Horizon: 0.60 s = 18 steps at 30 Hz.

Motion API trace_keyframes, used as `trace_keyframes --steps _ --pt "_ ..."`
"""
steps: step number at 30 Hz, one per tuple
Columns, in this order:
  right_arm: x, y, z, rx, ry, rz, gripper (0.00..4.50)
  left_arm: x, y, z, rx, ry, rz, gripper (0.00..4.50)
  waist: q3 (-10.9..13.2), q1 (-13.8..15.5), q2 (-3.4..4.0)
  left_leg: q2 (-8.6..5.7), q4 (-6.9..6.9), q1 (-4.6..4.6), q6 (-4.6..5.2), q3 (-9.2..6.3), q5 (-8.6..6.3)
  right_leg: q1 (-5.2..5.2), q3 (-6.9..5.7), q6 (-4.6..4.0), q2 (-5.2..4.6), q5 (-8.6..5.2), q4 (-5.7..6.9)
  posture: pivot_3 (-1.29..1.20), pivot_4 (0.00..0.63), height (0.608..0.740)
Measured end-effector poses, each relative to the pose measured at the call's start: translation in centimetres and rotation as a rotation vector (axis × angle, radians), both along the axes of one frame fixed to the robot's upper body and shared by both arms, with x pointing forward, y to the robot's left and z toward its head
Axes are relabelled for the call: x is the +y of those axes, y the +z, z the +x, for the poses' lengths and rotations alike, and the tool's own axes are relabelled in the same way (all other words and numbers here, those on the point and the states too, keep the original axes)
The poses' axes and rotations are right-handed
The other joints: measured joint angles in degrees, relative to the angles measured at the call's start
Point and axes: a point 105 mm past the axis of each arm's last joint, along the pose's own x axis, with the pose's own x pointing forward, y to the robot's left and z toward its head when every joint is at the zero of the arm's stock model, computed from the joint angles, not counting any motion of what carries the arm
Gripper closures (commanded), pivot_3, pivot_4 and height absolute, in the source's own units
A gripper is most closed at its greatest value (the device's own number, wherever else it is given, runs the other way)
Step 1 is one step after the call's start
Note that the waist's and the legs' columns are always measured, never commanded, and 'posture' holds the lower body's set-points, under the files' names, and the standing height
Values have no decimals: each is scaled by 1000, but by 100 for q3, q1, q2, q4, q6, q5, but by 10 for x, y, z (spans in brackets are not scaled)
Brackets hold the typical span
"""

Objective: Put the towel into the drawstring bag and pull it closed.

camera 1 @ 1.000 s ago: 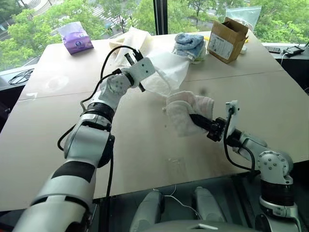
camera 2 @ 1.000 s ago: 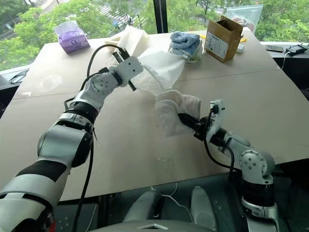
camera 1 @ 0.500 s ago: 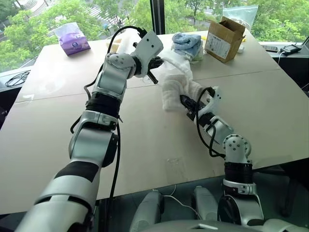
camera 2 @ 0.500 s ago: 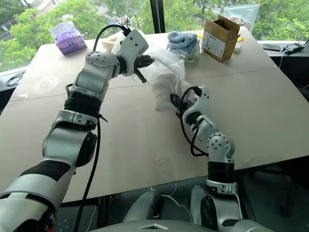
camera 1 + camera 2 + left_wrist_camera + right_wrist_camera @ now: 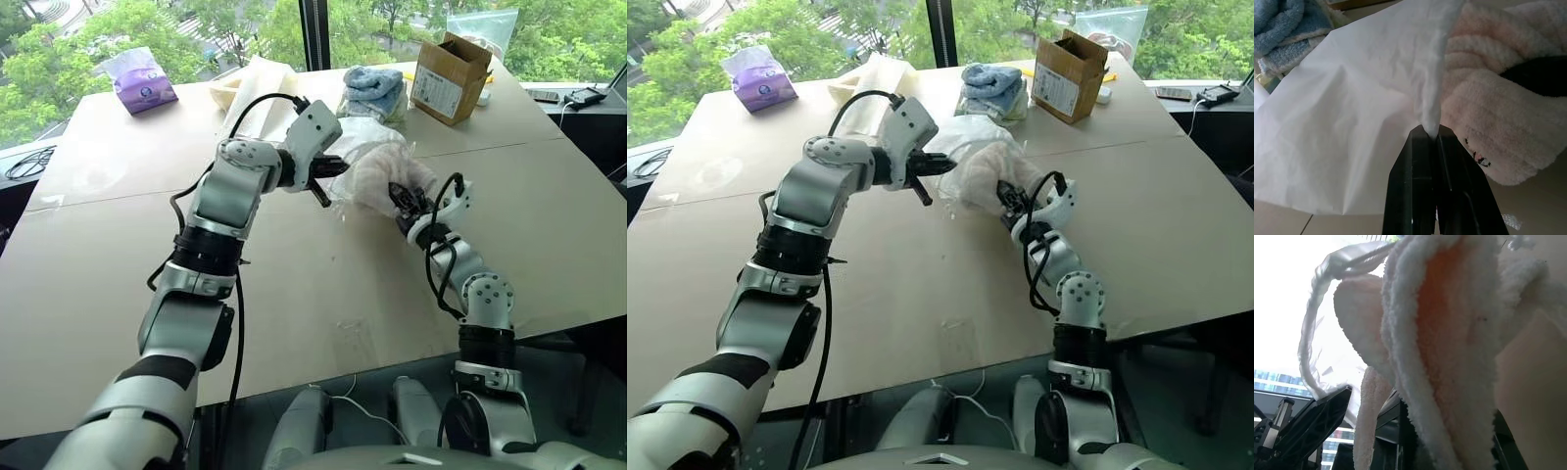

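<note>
The drawstring bag (image 5: 355,139), a thin white translucent pouch, is held up over the middle of the table (image 5: 294,284). My left gripper (image 5: 331,176) is shut on a pinched fold of its mouth edge, as the left wrist view (image 5: 1430,131) shows close up. The cream-white towel (image 5: 384,168) lies partly inside the bag's mouth, its ribbed pile and small dark label (image 5: 1476,156) visible. My right gripper (image 5: 400,193) is shut on the towel from the near side, its fingers mostly buried in the cloth (image 5: 1449,333). A white cord loop (image 5: 1337,259) of the bag hangs beside the towel.
Along the far edge stand a purple tissue pack (image 5: 144,80), a flat cream cloth (image 5: 257,86), a stack of blue and pale towels (image 5: 377,88) and an open cardboard box (image 5: 451,70). A dark device (image 5: 586,95) lies at the far right.
My left gripper has drawn the bag's mouth back toward me and to the right. My right gripper has pushed the towel forward, so that it now sits partly inside the bag.
</note>
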Motion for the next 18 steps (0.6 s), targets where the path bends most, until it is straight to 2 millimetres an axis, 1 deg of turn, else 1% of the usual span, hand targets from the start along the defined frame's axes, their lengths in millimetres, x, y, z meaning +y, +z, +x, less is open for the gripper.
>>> trace_keyframes --steps 2,4,7,9,13,18 --pt "13 -1 -4 8 48 -28 4497 -10 -1 -6 34 -24 -36 4477 0 10 0 0 1 -1 0 0 0 0 0 0 0 0 -1 0 150 740" --pt "19 -1 -6 10 69 -32 4497 -15 2 -11 50 -41 -60 4477 0 11 0 0 1 0 0 1 0 0 0 0 0 0 -2 0 150 740" --pt "19 1 -6 15 71 -15 4497 -17 6 -17 59 -62 -77 4477 0 11 0 0 1 0 0 1 0 1 0 0 0 0 -2 0 150 740" --pt "16 7 -3 4 56 -3 4497 -17 5 -22 66 -79 -81 4477 0 6 1 0 0 1 0 3 0 0 2 0 0 0 -3 0 150 740" --pt "6 33 6 -52 12 52 4497 -12 -4 -27 97 -82 -72 4477 0 13 1 2 1 1 -1 2 0 1 1 0 3 0 -3 0 150 740" --pt "6 37 6 -61 19 80 4497 -11 -6 -27 103 -82 -71 4477 1 20 2 2 0 1 0 4 0 1 2 0 3 0 -4 0 150 740"
